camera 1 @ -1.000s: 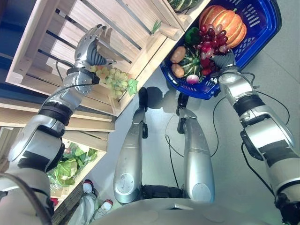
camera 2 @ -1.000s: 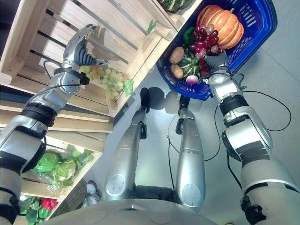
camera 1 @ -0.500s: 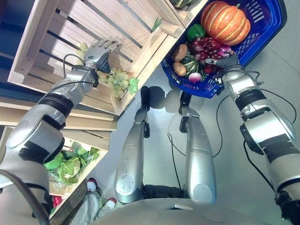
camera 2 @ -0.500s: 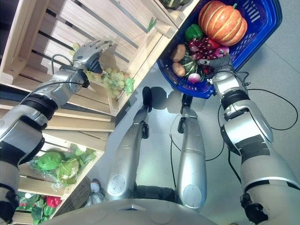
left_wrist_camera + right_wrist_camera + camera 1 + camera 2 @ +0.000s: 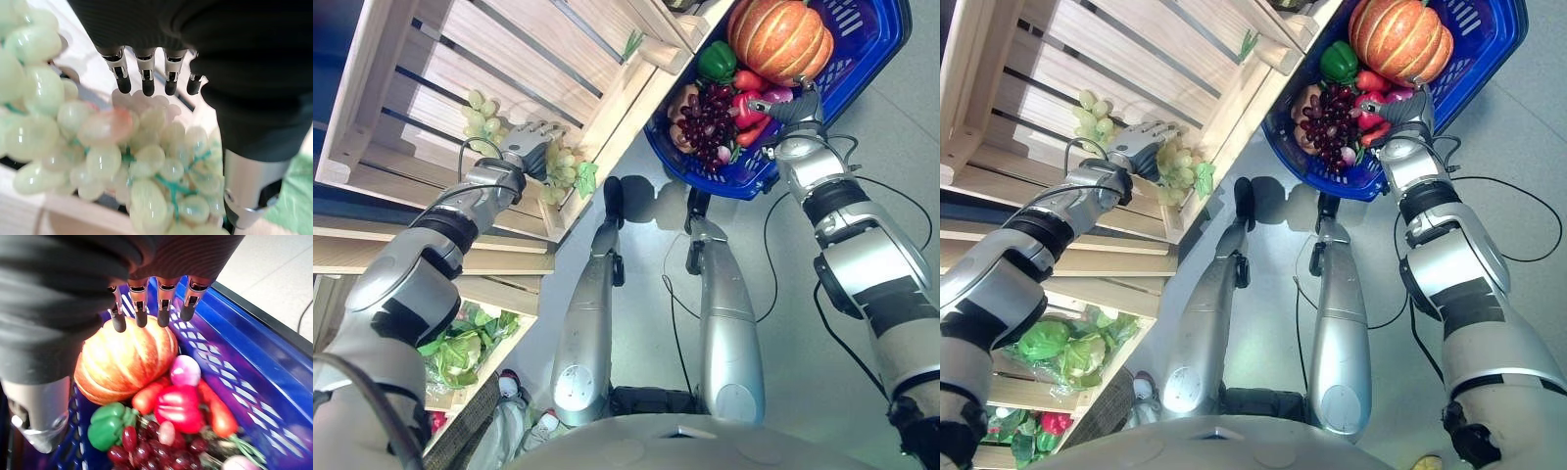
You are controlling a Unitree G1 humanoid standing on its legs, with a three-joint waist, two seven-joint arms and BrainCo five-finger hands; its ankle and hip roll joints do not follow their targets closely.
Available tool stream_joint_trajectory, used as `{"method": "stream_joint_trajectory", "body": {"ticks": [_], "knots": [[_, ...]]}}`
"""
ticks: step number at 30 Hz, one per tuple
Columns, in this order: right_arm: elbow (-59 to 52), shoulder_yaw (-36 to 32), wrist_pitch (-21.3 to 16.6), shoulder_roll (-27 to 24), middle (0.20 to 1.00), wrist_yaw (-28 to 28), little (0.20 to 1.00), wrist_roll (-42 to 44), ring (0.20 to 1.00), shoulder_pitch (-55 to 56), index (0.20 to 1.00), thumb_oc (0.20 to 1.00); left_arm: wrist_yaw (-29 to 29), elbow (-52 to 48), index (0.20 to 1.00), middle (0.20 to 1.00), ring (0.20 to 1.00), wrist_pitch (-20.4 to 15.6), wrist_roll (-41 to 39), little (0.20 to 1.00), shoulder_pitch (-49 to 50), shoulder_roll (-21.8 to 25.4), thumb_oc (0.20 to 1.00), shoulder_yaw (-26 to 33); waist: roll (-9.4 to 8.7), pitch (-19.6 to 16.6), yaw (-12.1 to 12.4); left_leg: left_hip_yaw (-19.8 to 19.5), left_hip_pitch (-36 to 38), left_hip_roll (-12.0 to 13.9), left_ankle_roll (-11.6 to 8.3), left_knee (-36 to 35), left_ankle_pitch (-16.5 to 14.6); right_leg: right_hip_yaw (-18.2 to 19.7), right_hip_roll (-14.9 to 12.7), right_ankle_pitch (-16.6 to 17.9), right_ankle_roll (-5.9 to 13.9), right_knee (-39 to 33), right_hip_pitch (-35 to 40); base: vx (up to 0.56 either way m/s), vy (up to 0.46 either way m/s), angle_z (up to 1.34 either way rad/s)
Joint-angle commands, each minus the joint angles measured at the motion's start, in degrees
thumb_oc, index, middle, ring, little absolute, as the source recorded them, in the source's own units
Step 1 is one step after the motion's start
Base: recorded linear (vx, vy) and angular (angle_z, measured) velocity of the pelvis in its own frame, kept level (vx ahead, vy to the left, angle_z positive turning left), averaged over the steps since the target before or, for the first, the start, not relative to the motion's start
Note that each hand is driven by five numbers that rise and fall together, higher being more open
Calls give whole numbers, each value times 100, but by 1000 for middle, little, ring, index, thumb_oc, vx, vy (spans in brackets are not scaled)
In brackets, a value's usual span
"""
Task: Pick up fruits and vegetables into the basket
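Reaching into the slatted wooden crate (image 5: 509,59), the left hand (image 5: 527,145) lies over a bunch of green grapes (image 5: 122,161) at the crate's lower edge, its fingers (image 5: 145,73) held out fairly straight above the fruit and not closed round it. Over on the right, the right hand (image 5: 795,106) has its fingers spread open over the produce in the blue basket (image 5: 862,59), which holds an orange pumpkin (image 5: 122,357), a green pepper (image 5: 110,425), red grapes (image 5: 705,113), a red pepper (image 5: 181,409) and carrots (image 5: 220,413)

Produce-crowded basket (image 5: 862,73); open floor (image 5: 793,323) beneath.
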Motion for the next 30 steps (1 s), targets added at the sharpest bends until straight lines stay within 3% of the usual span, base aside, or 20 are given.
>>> {"method": "stream_joint_trajectory", "body": {"ticks": [1, 10, 17, 23, 30], "knots": [[-164, -125, -364, -100, 1000, -409, 1000, 9, 1000, 45, 1000, 1000, -64, 275, 1000, 1000, 1000, 62, 172, 1000, 229, -218, 1000, 121, 159, -265, -89, 228, -64, -145, 7, 635, -752, -160, 206, 150, 582, -712, 537, 0, 0, 0], [-829, -503, -996, -201, 1000, -1522, 1000, 185, 1000, 220, 1000, 1000, 109, 401, 1000, 1000, 1000, 454, 534, 1000, 562, -260, 1000, 79, 55, -265, -155, 197, -130, -126, 12, 656, -804, -107, 249, 163, 612, -762, 517, -2, 2, 0], [-1057, -950, -1419, -422, 1000, -2259, 1000, 221, 1000, 589, 1000, 1000, 930, 773, 1000, 1000, 1000, 909, 854, 1000, 889, -335, 1000, 239, -80, -265, -230, 166, -257, -114, 35, 694, -855, -78, 298, 198, 622, -786, 413, -8, 3, -1], [-978, -1252, -1534, -554, 1000, -2502, 1000, 236, 1000, 1030, 1000, 1000, 1458, 892, 1000, 1000, 1000, 1149, 1067, 1000, 972, -396, 1000, 388, -165, -265, -279, 135, -320, -118, 61, 689, -876, -60, 342, 223, 629, -801, 351, 0, 0, 0], [-191, -1505, -1770, -628, 1000, -2348, 1000, 628, 1000, 1512, 1000, 1000, 1972, 1129, 1000, 1000, 1000, 1273, 1445, 1000, 947, -432, 1000, 442, -286, -265, -311, 85, -381, -111, 90, 719, -908, -68, 373, 259, 637, -828, 315, 2, -40, 1]]}}
